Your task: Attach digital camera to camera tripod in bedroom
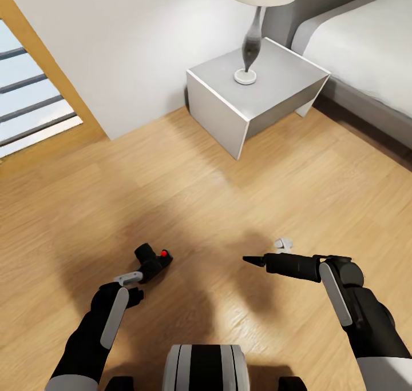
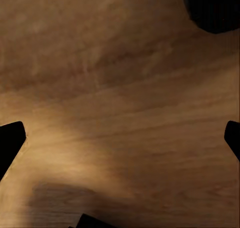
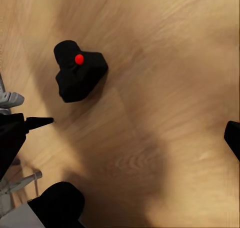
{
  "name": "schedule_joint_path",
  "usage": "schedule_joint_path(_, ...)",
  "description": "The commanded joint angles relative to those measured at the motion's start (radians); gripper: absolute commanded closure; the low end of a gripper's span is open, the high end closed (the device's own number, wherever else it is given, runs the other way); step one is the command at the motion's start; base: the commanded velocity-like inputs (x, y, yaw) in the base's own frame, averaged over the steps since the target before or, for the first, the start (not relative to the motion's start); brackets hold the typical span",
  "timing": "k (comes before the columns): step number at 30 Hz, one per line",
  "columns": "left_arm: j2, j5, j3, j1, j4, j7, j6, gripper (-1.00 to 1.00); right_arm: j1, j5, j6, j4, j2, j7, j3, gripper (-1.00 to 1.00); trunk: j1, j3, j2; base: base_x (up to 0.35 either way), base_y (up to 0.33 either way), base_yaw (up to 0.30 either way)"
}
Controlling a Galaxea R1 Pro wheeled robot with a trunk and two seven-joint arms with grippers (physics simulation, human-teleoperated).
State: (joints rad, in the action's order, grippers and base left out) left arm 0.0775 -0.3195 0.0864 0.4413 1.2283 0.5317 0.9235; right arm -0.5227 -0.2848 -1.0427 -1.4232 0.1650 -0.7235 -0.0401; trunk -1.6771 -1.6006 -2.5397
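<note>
Just beside the digital camera (image 1: 153, 259) on the floor (image 1: 217, 179), left fingers (image 2: 10, 143) wide apart, empty; right fingers (image 3: 233, 138) likewise apart.

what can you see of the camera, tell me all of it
The camera is a small matte black boxy body with a stubby lens barrel and a red button. It lies on the wood floor, between the arms, just beyond the left gripper. Whether that gripper touches it cannot be told. The right gripper is well clear.
</note>
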Motion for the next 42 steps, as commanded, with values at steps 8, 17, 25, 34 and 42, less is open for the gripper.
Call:
schedule_joint_path(8, -0.001, -0.010, 0.001, 0.001, 0.000, 0.008, 0.001, -1.00, 0.000, 0.004, -0.004, -0.003, 0.000, -0.008, -0.001, -1.00, 0.000, -0.001, 0.000, 0.029, 0.160, 0.000)
schedule_joint_path(17, 0.000, -0.012, 0.001, 0.001, -0.001, 0.008, 0.001, -1.00, 0.000, 0.004, -0.004, -0.002, -0.001, -0.005, -0.001, -1.00, 0.000, -0.001, 0.000, 0.003, 0.016, 0.000)
schedule_joint_path(25, 0.001, -0.013, 0.001, 0.001, -0.003, 0.008, 0.001, -1.00, 0.000, 0.004, -0.004, -0.002, -0.001, -0.005, -0.001, -1.00, 0.000, -0.001, 0.000, 0.017, 0.034, 0.000)
schedule_joint_path(34, 0.001, -0.013, 0.001, 0.001, -0.004, 0.008, 0.001, -1.00, 0.000, 0.004, -0.004, 0.001, -0.001, -0.005, -0.001, -1.00, 0.000, -0.001, 0.000, 0.004, 0.007, 0.000)
schedule_joint_path(42, 0.001, -0.013, 0.001, 0.001, -0.004, 0.008, 0.001, -1.00, 0.000, 0.004, -0.004, -0.002, -0.001, -0.006, 0.001, -1.00, 0.000, -0.001, 0.000, 0.000, 0.000, 0.000)
